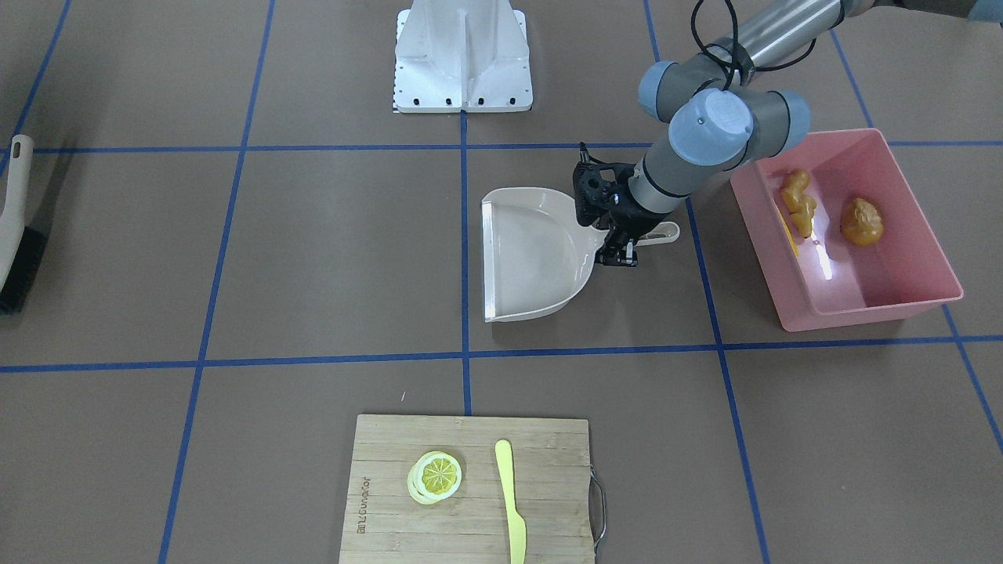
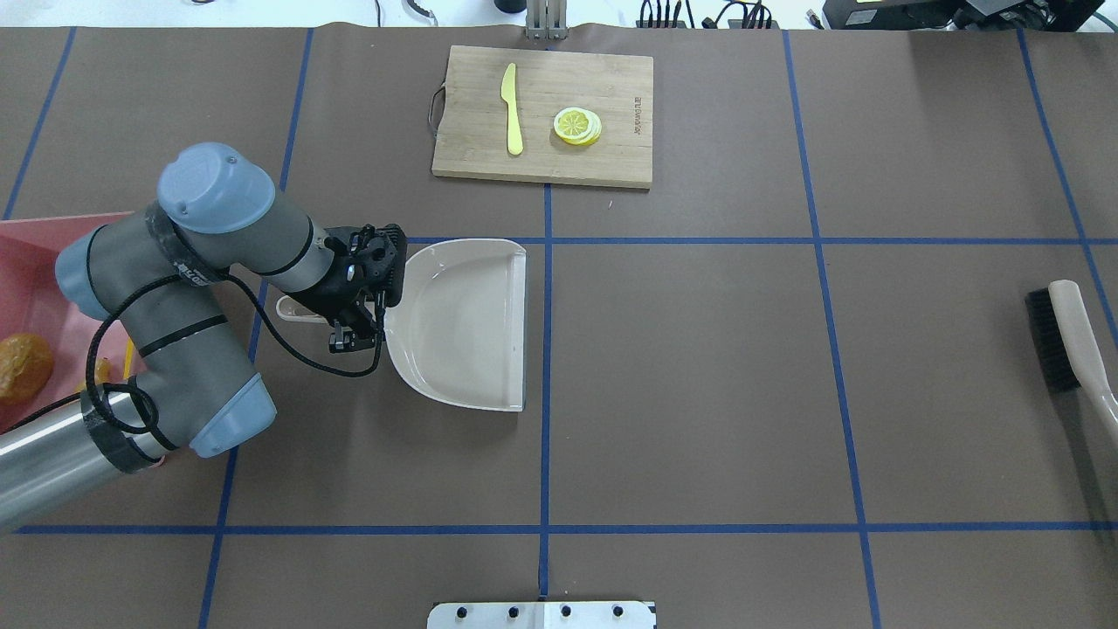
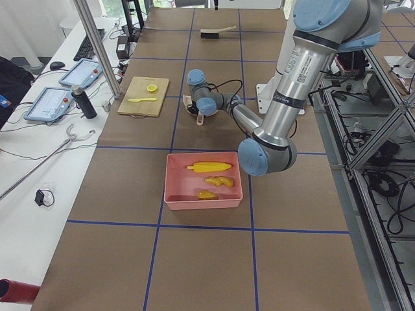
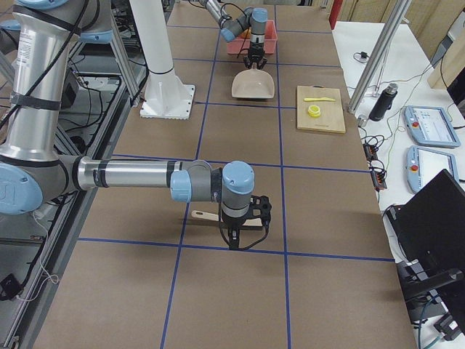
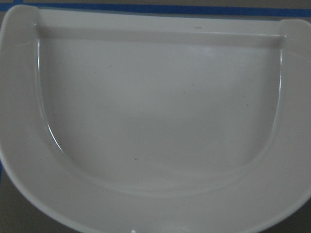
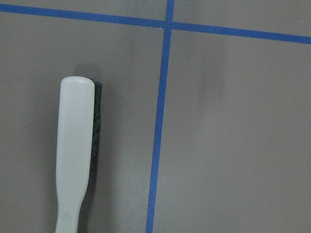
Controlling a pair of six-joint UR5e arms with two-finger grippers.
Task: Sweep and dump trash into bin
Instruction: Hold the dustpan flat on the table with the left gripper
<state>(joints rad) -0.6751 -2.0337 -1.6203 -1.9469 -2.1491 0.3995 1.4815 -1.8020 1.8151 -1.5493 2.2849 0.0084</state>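
A brown paper-covered table (image 2: 699, 393) ruled into squares by blue tape fills the scene. At its left end, seen from behind the robot, sits the large pink rectangular plastic tub (image 1: 862, 313). All three pieces of trash are in it: the long yellow corn cob (image 3: 209, 167) against the wall nearest the table's middle, then the knobbly beige ginger root (image 1: 799, 200) and the tan-brown lumpy potato (image 1: 862, 221). The sweeping and dumping look complete, so the main risk is in pulling back. The grey left arm (image 2: 175, 349) has bulky joints hanging over the tub's right wall, and a careless retreat could knock the tub or tip it. Just right of the tub, the left gripper (image 1: 619, 254) sits over the neck of the handle (image 1: 664, 232) of the beige plastic dustpan (image 2: 463, 323), which lies flat and empty. Whether its fingers are clamped on the handle or clear of it cannot be told. If they grip it, lifting away would drag the pan. Farther off, a wooden cutting board (image 2: 603, 157) holds a pale yellow knife (image 2: 512, 109) and a yellow lemon slice (image 2: 576, 126), neither of them trash. At the far right lies a cream-handled black-bristled brush (image 2: 1079, 341). The right gripper (image 4: 240, 238) hangs above it, its opening impossible to judge, and a drop from there could strike the handle.
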